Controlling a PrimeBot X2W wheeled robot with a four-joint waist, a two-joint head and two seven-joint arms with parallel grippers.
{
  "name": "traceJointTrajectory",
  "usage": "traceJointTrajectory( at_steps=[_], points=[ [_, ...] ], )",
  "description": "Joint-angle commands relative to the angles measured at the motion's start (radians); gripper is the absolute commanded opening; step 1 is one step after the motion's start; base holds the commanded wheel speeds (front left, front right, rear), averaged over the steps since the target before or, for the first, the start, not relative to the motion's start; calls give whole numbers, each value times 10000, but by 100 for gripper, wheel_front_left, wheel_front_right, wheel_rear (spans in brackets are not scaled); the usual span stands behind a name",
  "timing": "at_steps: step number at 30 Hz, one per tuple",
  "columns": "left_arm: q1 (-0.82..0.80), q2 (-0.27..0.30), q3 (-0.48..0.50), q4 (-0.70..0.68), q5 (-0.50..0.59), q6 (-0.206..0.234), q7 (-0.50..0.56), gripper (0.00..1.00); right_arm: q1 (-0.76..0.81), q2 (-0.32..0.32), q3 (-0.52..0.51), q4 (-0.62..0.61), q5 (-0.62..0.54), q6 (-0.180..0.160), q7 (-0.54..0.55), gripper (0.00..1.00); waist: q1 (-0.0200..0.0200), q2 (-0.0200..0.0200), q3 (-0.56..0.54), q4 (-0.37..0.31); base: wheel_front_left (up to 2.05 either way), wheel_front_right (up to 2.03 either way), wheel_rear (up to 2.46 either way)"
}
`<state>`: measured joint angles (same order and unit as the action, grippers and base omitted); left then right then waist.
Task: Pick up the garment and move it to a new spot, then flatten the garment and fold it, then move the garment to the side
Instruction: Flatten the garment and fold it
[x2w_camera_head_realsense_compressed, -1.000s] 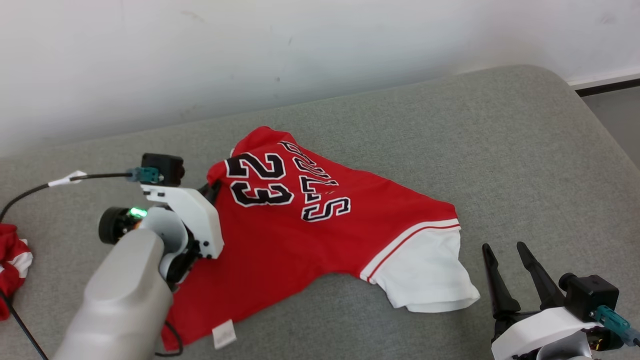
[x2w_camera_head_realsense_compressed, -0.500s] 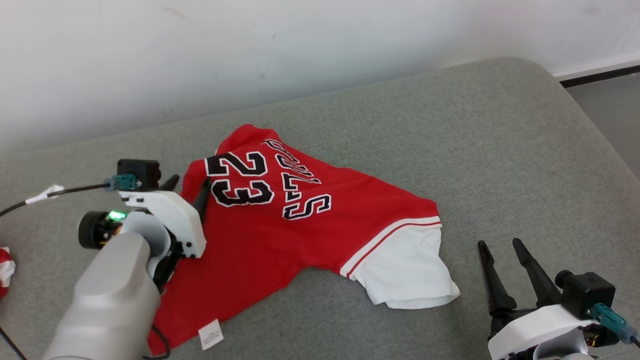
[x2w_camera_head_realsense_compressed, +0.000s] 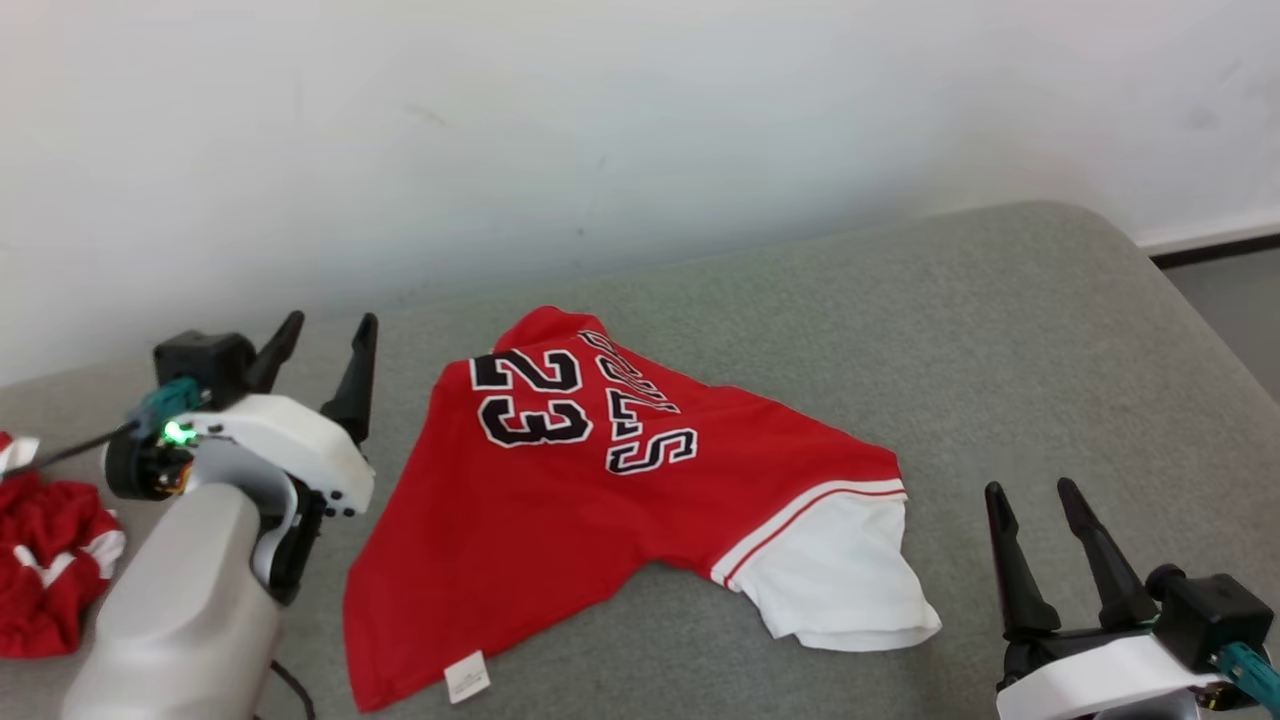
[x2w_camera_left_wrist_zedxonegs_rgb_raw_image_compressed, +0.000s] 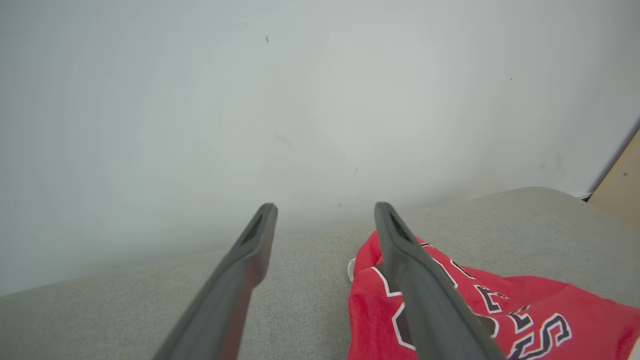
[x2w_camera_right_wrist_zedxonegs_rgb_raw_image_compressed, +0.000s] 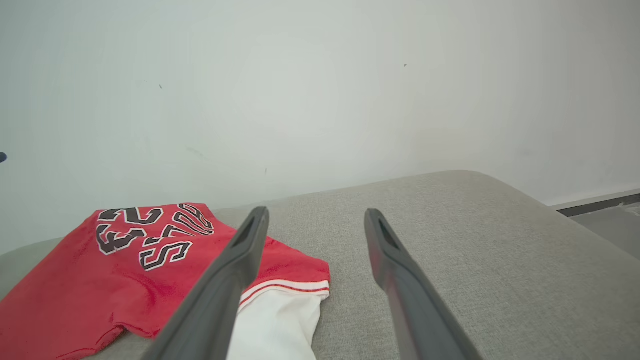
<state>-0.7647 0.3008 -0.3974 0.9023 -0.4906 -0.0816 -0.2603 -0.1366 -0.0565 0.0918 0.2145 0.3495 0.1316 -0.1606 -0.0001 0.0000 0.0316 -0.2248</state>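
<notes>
Lying number-up on a grey upholstered surface (x2w_camera_head_realsense_compressed: 1000, 330), red jersey (x2w_camera_head_realsense_compressed: 600, 500) with black-and-white 23 and one white sleeve, flanked by left tool (x2w_camera_head_realsense_compressed: 332, 320), fingers spread wide and empty just beside its left edge, and right tool (x2w_camera_head_realsense_compressed: 1030, 488), equally wide, near the white sleeve.

Left forearm (x2w_camera_head_realsense_compressed: 180, 600) and right wrist (x2w_camera_head_realsense_compressed: 1090, 680) (both low) carry empty, parted jaws.

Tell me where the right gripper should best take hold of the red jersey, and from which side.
Probably the white sleeve of the red jersey, at its outer hem. It lies loose on the grey cushion, sticking out toward the open right gripper, so come in low from the robot's right, across that edge.
</notes>
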Motion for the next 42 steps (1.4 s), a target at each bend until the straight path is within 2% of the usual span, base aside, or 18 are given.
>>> traceJointTrajectory(
  at_steps=[1, 6, 10, 15, 18, 25, 31, 42],
  points=[
    [395, 139, 177, -504, -26, 162, -43, 100, 151, -50, -59, -75, -126, -19, -162, 100, 1, 0, -203, 196, 0, 0, 0],
    [2337, 402, 1155, -3532, 215, 1040, -40, 100, 339, -44, -225, -397, -303, -19, -645, 100, 1, 0, -408, 477, 0, 0, 0],
    [4098, 346, 1989, -5615, 269, 1603, -39, 100, 510, -33, -372, -487, -340, -19, -806, 100, 1, 0, -590, 606, 0, 0, 0],
    [5839, 96, 2766, -7247, 518, 1969, -41, 100, 660, -21, -484, -631, -474, -19, -927, 100, 1, 0, -656, 674, 0, 0, 0],
    [6826, -175, 3141, -7981, 782, 2104, -40, 100, 770, -43, -182, -641, -327, -19, -951, 100, 1, 0, -658, 660, 0, 0, 0],
    [8563, -1033, 3722, -8866, 1242, 1876, -42, 100, 1086, -229, 76, -704, -137, -19, -1027, 100, 1, 0, -585, 638, 0, 0, 0],
    [8720, -1724, 3817, -8898, 1535, 1517, -41, 100, 1397, -182, -220, -816, -264, -19, -1041, 100, 1, 0, -520, 716, 0, 0, 0],
    [8406, -2139, 4240, -8530, 2008, 826, -41, 100, 1137, -153, -176, -904, -436, -19, -1049, 100, 1, 0, -460, 616, 0, 0, 0]
  ],
)
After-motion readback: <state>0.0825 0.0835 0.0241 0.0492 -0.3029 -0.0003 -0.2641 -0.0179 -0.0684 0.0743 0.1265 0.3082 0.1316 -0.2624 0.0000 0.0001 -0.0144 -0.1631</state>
